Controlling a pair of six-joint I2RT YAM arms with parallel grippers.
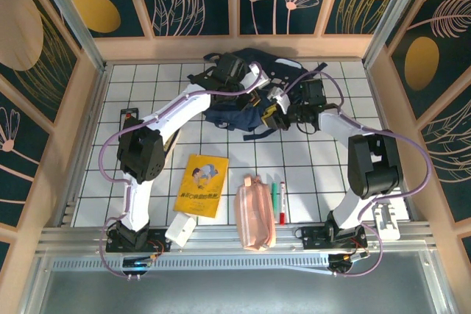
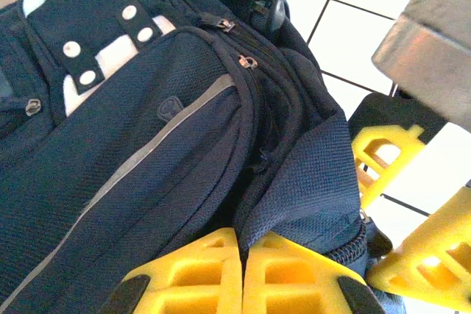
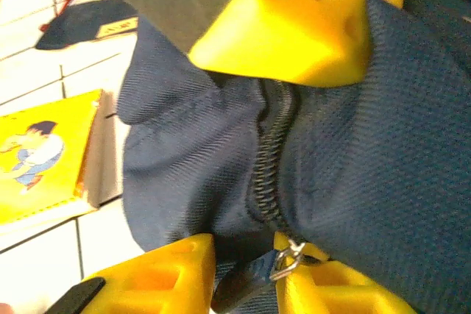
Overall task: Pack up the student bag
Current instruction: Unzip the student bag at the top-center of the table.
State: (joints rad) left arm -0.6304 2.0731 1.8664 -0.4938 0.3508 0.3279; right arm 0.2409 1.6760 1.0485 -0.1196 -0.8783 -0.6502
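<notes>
student bag (image 2: 169, 182) matt woven cloth, zip pull (image 3: 288, 259) shiny metal, yellow bk (image 3: 44, 152) paper

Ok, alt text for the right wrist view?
Close-up of the navy bag, its zipper running down to a metal pull in the gap between the parted yellow fingers of the right gripper. The left gripper pinches the fabric above; a yellow book lies on white tiles at left.

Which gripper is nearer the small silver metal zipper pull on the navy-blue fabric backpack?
Right. The right gripper, jaws open, has the zipper pull right at one fingertip. The left gripper is shut on the backpack fabric further along the zipper.
</notes>
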